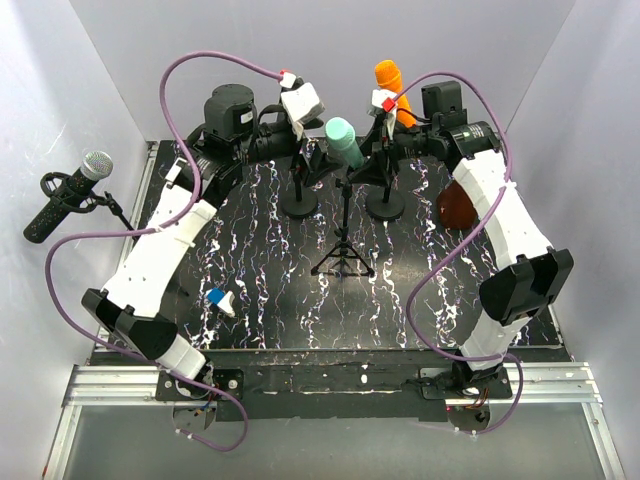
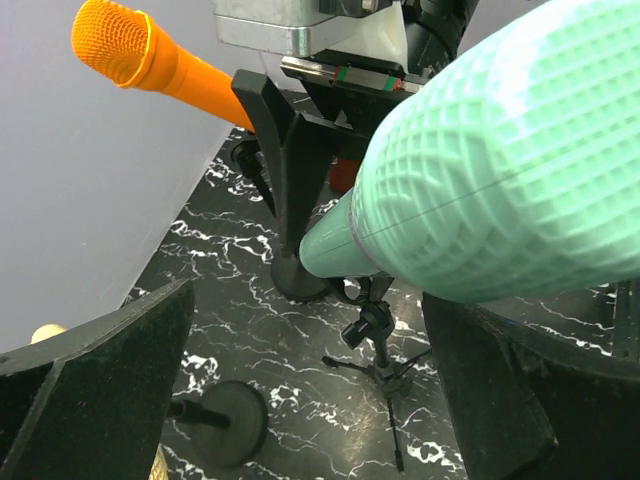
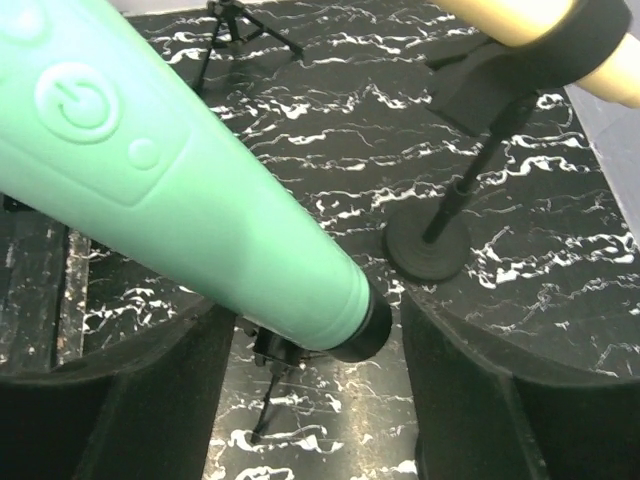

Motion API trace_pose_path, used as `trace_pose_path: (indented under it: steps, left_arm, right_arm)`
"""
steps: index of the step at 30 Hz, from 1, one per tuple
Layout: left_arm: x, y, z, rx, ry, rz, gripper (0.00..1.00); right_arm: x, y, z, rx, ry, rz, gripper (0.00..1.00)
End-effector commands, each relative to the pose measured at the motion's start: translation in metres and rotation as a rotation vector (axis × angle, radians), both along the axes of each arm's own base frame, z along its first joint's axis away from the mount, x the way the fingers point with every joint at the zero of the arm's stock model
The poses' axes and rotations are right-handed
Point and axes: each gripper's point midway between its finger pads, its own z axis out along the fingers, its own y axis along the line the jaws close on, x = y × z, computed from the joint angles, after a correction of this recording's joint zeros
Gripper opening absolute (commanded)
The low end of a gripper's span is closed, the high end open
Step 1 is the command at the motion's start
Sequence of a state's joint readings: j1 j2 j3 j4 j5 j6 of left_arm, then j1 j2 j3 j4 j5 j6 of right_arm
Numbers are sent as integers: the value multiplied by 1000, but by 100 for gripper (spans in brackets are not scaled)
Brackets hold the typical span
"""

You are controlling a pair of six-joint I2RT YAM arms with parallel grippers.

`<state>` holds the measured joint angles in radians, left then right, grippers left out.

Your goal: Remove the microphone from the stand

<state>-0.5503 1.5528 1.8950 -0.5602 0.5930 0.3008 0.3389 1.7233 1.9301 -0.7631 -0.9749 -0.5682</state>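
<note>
Green mic [image 3: 200, 200] sits in its tripod stand [image 1: 343, 255] mid-table. Left gripper [image 2: 310, 300] is spread wide beside the head and right gripper [image 3: 320, 320] is open astride the handle, neither gripping. Pull off-axis & you'll likely tip the stand w/ it.

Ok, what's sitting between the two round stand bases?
The tripod stand, its pole rising between them and carrying the green microphone; the top view shows it.

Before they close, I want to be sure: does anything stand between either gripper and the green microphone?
Nothing visible does. The green microphone lies between only one pair of open fingers: head end beside the left gripper, handle in the right gripper.
</note>
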Motion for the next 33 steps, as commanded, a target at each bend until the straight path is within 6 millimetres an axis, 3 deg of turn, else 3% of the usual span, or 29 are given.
trace_pose_path:
  steps: [1, 5, 10, 18, 22, 33]
  left_arm:
    - [-8, 16, 18, 14, -80, 49, 98]
    - [-5, 18, 22, 14, -98, 70, 98]
    - [-8, 21, 21, 6, -102, 79, 98]
    - [-1, 13, 23, -101, -26, 104, 98]
    - [-10, 3, 22, -118, -9, 26, 98]
    - [-29, 14, 13, -87, -16, 12, 98]
  right_arm:
    - [-13, 10, 15, 26, -30, 65, 69]
    - [-15, 10, 9, 17, 7, 44, 52]
    - [-12, -2, 9, 8, 14, -151, 34]
    - [-25, -20, 8, 52, -75, -443, 26]
    - [-17, -29, 2, 47, -35, -558, 22]
    - [-17, -39, -1, 47, -38, -618, 20]
